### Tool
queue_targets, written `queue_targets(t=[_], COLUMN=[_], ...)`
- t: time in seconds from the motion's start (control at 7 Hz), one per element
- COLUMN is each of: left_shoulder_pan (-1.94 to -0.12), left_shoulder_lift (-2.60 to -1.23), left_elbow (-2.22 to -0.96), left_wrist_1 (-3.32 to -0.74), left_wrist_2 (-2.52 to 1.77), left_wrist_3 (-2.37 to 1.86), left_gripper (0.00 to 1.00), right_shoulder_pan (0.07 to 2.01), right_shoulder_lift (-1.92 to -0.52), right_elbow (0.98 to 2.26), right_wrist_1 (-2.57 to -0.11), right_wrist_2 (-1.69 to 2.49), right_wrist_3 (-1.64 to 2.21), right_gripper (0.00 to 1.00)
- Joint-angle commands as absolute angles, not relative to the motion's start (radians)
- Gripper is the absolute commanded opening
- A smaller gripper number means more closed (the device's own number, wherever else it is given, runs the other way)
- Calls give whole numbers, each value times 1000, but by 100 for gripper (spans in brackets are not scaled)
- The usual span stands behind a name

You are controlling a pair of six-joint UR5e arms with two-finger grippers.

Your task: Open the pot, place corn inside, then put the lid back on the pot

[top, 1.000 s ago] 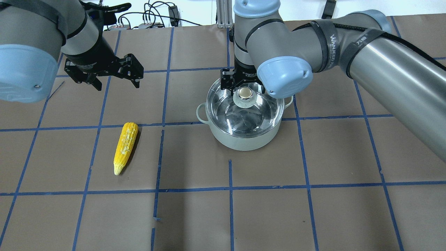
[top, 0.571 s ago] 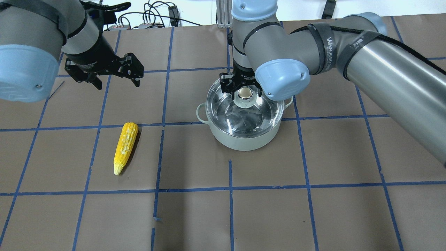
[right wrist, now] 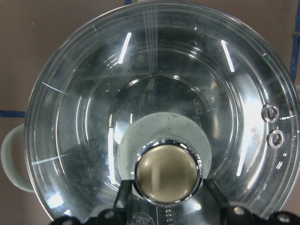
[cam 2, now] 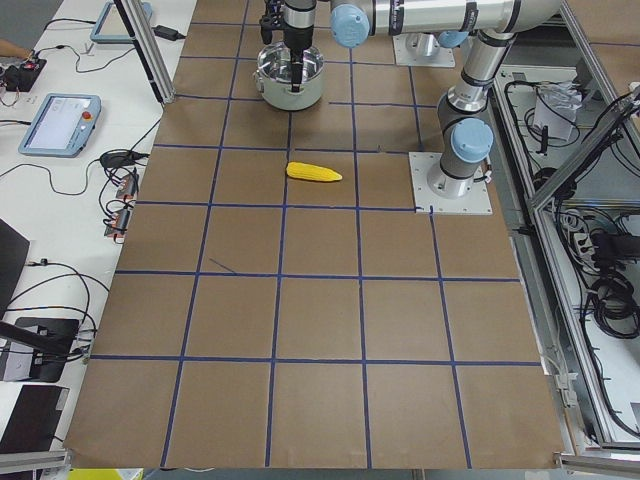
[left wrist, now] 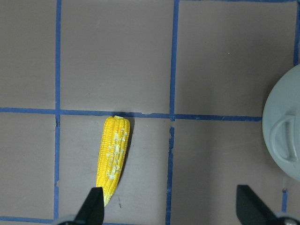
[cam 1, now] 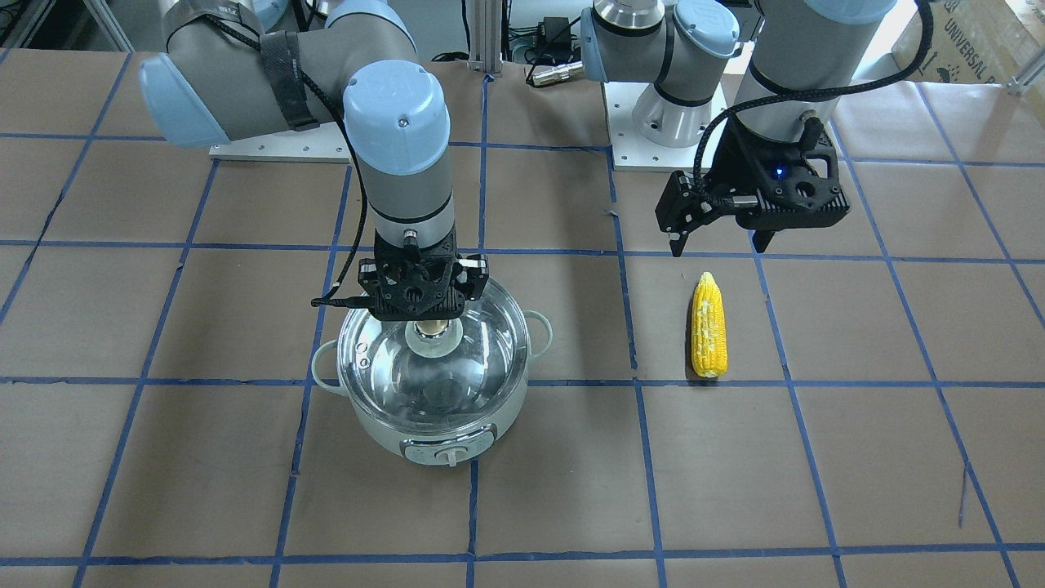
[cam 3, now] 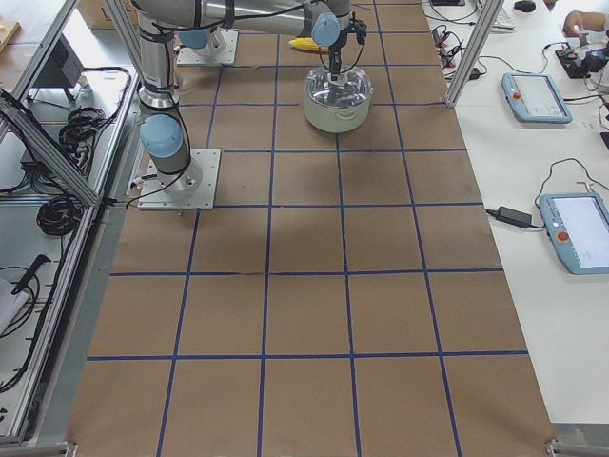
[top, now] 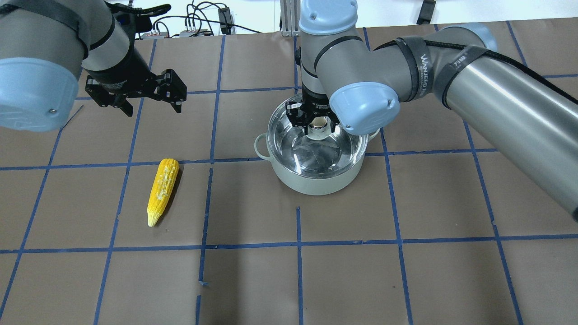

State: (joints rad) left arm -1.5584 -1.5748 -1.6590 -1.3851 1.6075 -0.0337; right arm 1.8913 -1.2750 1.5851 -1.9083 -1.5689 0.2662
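Above the table (top: 406,280), the parted right gripper (top: 318,125) flanks the lid's (right wrist: 84,93) knob (right wrist: 166,171).

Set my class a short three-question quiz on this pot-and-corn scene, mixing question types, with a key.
1. True or false: the lid sits on the pot.
2. Fill in: the corn lies on the ___, outside the pot.
3. The right hand is at: A the corn, B the lid's knob, C neither.
Key: 1 true; 2 table; 3 B.
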Motion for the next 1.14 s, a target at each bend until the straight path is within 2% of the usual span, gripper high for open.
queue_targets(t=[0.0, 0.14, 0.43, 1.0], left_shoulder_pan=[-1559, -1559, -1566, -1545], left_shoulder_lift=[-1577, -1574, -1562, -1623], left_elbow=[-1660, -1661, -1658, -1735], left_wrist_1=[-1374, -1374, -1376, -1265], left_wrist_2=[1608, 1606, 1598, 1571], left_wrist_3=[-34, -37, -34, 29], left_gripper=[100, 100, 100, 100], right_shoulder_pan=[1891, 1891, 1891, 1891], right_shoulder_lift=[-1273, -1273, -1263, -1250], right_elbow=[1582, 1582, 1575, 1575], right_wrist_1=[-1913, -1917, -1924, -1965], right_wrist_2=[-1569, -1568, -1566, -1568], right_wrist_3=[267, 267, 265, 259], right_gripper=[59, 60, 70, 69])
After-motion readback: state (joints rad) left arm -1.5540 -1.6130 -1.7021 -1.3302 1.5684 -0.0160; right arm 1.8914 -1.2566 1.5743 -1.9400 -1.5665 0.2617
